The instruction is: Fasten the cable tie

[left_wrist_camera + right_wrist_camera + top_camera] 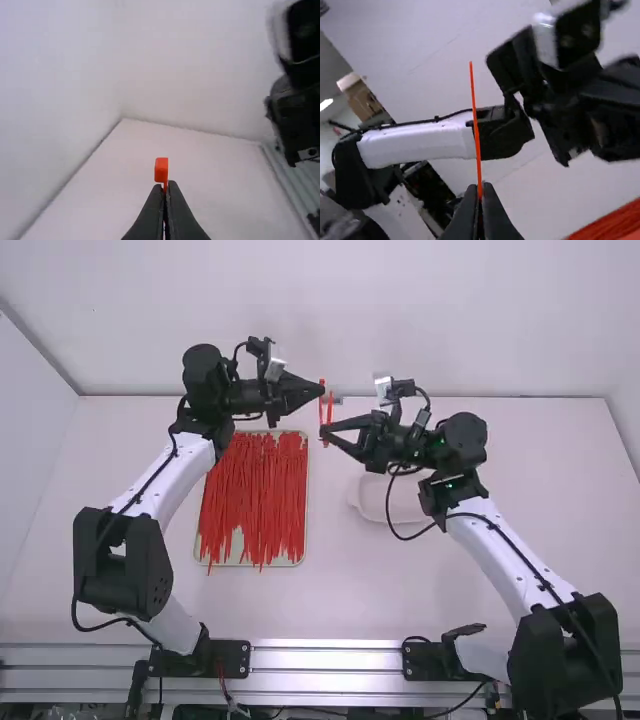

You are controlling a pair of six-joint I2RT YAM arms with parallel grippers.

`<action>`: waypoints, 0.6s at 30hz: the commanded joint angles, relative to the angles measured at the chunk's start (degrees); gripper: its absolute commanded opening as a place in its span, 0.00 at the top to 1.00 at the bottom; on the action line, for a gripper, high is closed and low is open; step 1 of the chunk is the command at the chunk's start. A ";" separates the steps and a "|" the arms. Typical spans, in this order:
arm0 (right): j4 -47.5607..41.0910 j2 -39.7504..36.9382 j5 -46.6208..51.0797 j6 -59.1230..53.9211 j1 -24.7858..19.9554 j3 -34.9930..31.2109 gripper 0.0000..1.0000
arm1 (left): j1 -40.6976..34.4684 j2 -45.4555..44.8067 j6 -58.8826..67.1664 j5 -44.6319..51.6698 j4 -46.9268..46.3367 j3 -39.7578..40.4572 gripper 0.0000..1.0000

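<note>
A single red cable tie hangs upright in the air above the table, behind the tray. My left gripper comes in from the left and is shut on the tie's upper end; the left wrist view shows the tie's orange-red head sticking out past the closed fingertips. My right gripper comes in from the right, just below, and is shut on the strap, whose thin tail rises straight out of the closed fingers in the right wrist view. The two grippers are close together, one above the other.
A flat tray holding many loose red cable ties lies on the white table below the left arm. A pale translucent object lies under the right arm. White walls enclose the back and the left side.
</note>
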 commanded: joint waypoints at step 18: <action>-7.39 -0.13 -0.74 5.66 3.72 0.02 1.00 | 5.09 0.15 24.15 12.96 -0.13 -0.31 0.99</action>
